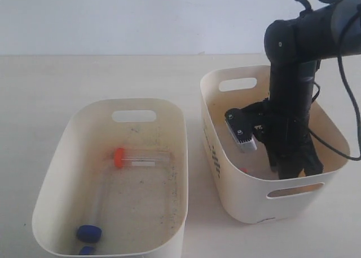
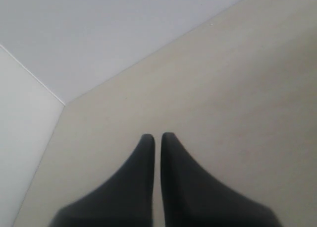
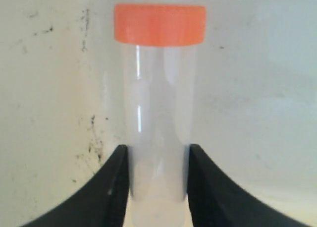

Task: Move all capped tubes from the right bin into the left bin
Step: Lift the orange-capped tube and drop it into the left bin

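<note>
My right gripper (image 3: 157, 152) is shut on the lower body of a clear tube (image 3: 161, 98) with an orange cap (image 3: 159, 24), down inside the right bin (image 1: 237, 196). From the exterior view only a speck of that orange cap (image 1: 245, 169) shows beside the right arm (image 1: 290, 128). The speckled left bin (image 1: 181, 156) holds an orange-capped tube (image 1: 141, 157) lying across its floor and a blue-capped tube (image 1: 90, 232) near its front wall. My left gripper (image 2: 157, 137) is shut with nothing in it, over bare table, and is out of the exterior view.
A silver block-shaped camera (image 1: 241, 133) on the right wrist hangs inside the right bin. A second blue spot (image 1: 87, 250) shows at the left bin's front rim. A beige table (image 1: 84, 83) surrounds both bins, with a white wall behind.
</note>
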Controlling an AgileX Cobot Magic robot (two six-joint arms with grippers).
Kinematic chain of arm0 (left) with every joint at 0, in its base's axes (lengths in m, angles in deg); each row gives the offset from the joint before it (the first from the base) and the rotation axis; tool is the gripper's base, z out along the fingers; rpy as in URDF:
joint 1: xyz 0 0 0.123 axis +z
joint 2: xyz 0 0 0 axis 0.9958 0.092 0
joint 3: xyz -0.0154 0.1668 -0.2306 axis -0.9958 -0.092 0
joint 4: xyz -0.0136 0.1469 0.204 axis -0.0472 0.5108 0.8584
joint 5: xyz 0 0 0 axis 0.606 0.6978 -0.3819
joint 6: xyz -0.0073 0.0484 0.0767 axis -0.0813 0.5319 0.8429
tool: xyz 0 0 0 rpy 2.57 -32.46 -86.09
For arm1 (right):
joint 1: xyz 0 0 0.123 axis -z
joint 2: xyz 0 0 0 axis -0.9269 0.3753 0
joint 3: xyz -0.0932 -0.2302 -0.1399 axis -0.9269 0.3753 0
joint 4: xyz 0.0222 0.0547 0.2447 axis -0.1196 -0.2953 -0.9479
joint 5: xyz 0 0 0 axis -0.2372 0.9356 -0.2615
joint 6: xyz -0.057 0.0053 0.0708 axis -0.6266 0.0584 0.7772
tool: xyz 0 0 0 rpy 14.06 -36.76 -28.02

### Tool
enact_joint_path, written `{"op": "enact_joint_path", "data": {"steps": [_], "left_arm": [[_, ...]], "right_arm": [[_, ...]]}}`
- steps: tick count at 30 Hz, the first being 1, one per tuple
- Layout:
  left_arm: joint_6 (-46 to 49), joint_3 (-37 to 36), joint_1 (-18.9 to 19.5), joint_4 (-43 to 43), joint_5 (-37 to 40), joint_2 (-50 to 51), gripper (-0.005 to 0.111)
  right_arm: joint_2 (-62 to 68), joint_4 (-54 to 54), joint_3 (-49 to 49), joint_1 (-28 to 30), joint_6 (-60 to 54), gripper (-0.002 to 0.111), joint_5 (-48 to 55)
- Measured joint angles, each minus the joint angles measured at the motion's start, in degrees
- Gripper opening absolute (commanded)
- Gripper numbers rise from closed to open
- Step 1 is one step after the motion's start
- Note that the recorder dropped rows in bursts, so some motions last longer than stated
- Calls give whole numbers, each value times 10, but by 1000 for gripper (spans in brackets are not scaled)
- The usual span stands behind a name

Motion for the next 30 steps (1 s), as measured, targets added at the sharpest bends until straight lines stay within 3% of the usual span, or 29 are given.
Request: {"op": "enact_joint_path", "data": {"steps": [9, 23, 30], "left_arm": [[0, 0, 0, 0, 0, 0, 4], [0, 0, 0, 0, 0, 0, 4], [0, 0, 0, 0, 0, 0, 4]], "right_arm": [[-53, 2, -1, 0, 0, 0, -35], [-148, 18, -86, 0, 38, 0, -16], [-226, -97, -91, 0, 60, 0, -9]]}}
